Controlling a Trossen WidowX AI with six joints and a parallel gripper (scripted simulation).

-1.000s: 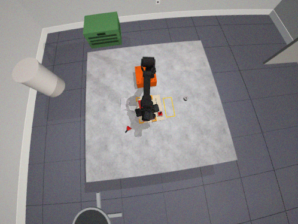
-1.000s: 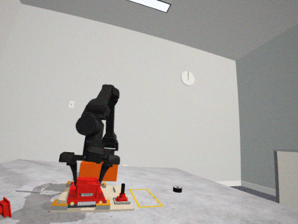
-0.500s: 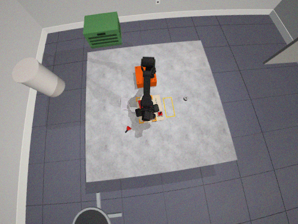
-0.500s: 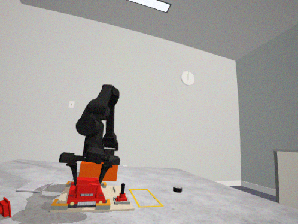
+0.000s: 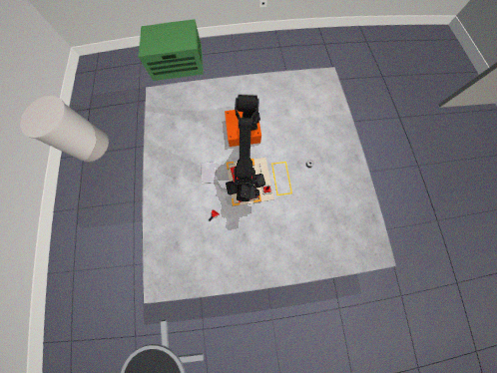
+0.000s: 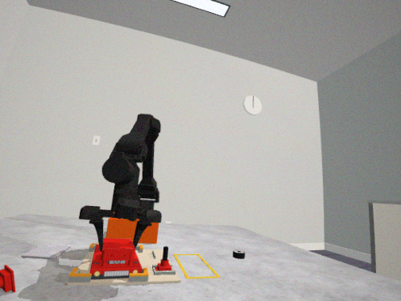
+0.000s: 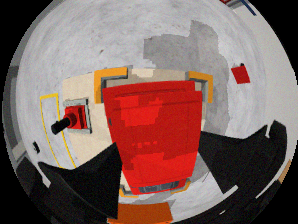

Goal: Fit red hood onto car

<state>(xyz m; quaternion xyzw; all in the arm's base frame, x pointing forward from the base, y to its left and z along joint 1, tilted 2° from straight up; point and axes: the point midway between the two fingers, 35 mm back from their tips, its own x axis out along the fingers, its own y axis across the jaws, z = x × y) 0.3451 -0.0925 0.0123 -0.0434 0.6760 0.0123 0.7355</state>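
Note:
The red hood (image 6: 117, 244) (image 7: 155, 125) is over the car chassis in the jig, lined up with it lengthwise and looking level. My gripper (image 5: 246, 191) (image 6: 117, 247) (image 7: 158, 140) is shut on the hood, one finger at each long side. The chassis (image 6: 117, 274) shows only as a grey front strip low between the jig's corners. The tan jig board (image 6: 171, 278) (image 7: 75, 86) has orange corner blocks. The hood hides the pegs, corner holes and engine block, so I cannot tell whether it sits fully flat on the deck.
A red piece with a black handle (image 6: 165, 254) (image 7: 61, 125) stands on the jig board beside the car. Another red piece (image 5: 215, 213) (image 6: 7, 278) (image 7: 240, 74) lies on the table. A black ring (image 5: 309, 164) (image 6: 238, 255) lies beyond a yellow outline (image 6: 203, 277). An orange box (image 5: 235, 135) is behind.

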